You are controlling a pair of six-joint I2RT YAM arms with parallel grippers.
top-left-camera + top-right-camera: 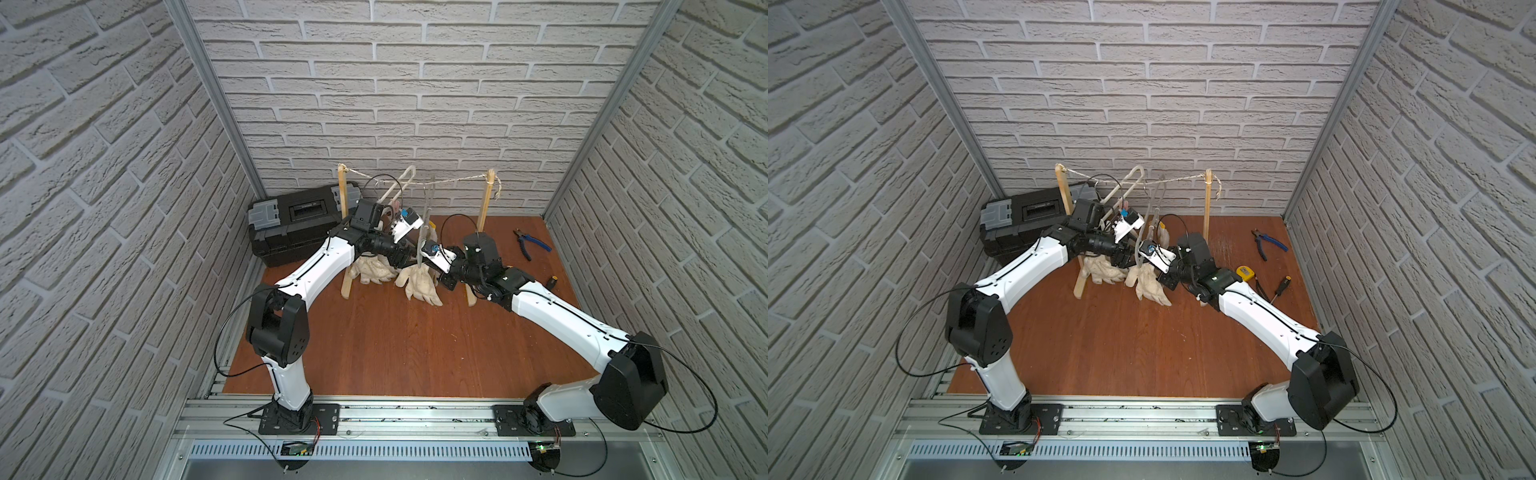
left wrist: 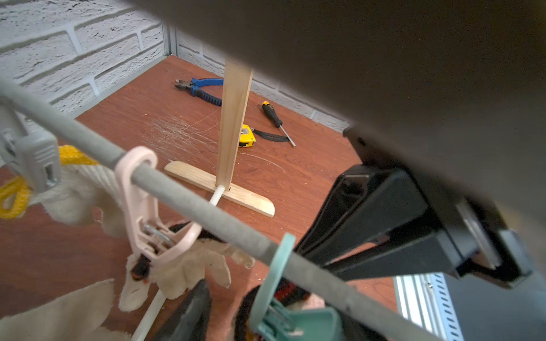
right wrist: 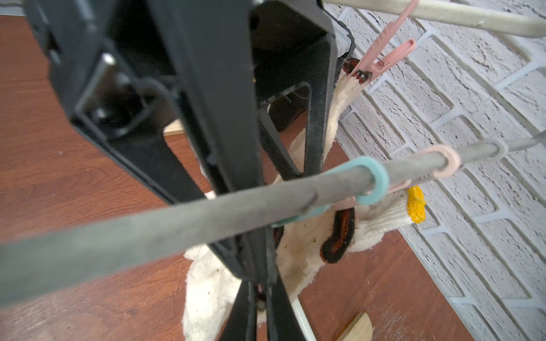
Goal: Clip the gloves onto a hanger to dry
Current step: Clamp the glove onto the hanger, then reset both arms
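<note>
Gloves (image 1: 419, 286) of off-white knit are pictured clipped along a grey hanger bar (image 2: 206, 203) and a white hanger (image 3: 443, 13) beside it. Both are slung from a cord (image 1: 457, 179) tied between 2 wooden posts (image 1: 484, 208) at the back of a brown tabletop (image 1: 395, 340).

Work is centred on a green clip (image 2: 274, 295) threaded on the grey bar. The left gripper (image 1: 402, 261) is shown with its jaws standing apart just beside that clip. The right gripper (image 1: 439, 277) is set at the other side, its fingers close together near a black-and-red cuff (image 3: 339, 233). Whether cloth is actually pinched there cannot be told.

The step in hand is judged to be the letting-go of the green clip onto that cuff. It would be done best if the cuff were pushed deep into the clip's mouth and supported until the bite is seen to hold. The left jaws should be eased off squarely, so that the bar is not set swinging. The neighbouring pink clip (image 2: 147, 206) and grey clip (image 2: 38, 159) should be left undisturbed.

The clipped gloves are hung cuff up and fingers down, their long axis close to upright. The fingertips are carried low towards the tabletop, but contact with it cannot be made out.
</note>
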